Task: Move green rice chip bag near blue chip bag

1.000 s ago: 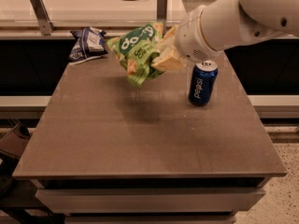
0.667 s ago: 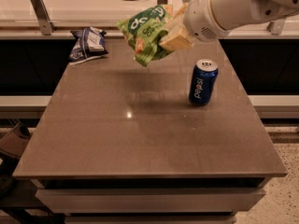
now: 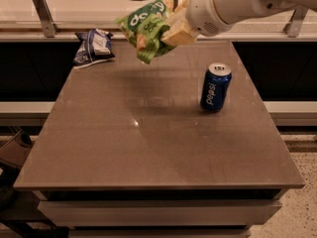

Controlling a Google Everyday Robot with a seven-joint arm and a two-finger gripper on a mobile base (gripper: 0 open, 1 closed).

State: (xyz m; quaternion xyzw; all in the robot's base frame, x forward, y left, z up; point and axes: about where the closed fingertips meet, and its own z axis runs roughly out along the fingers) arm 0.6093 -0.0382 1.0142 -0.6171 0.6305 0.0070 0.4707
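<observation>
the tan two-finger gripper [image 3: 173, 28] is clamped shut on the right edge of the bright lime-green rice chip bag [image 3: 144, 26], which hangs in the air over the far side of the grey-brown table [image 3: 148, 148]. in the last second the bag has risen and drifted left, away from the blue pepsi can [image 3: 216, 87] and toward the wrinkled navy-blue chip bag [image 3: 93, 46] at the far left corner. the carry looks half done, with the set-down still to come.
</observation>
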